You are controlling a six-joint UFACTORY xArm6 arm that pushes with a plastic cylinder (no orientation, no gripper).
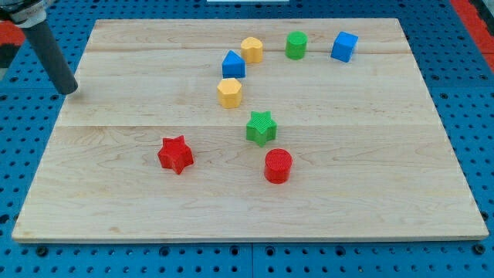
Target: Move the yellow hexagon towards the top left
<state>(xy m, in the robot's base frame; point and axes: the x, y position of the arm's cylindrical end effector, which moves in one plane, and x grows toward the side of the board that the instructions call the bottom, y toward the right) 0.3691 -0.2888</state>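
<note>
Two yellow blocks lie on the wooden board. The upper one looks like a heart and sits near the view's top, right of a blue block. The lower yellow block sits just below that blue block; its many-sided shape is hard to make out. My tip is at the board's left edge, far to the left of both yellow blocks and touching no block.
A green cylinder and a blue cube lie right of the upper yellow block. A green star, a red cylinder and a red star lie lower down. A blue pegboard surrounds the board.
</note>
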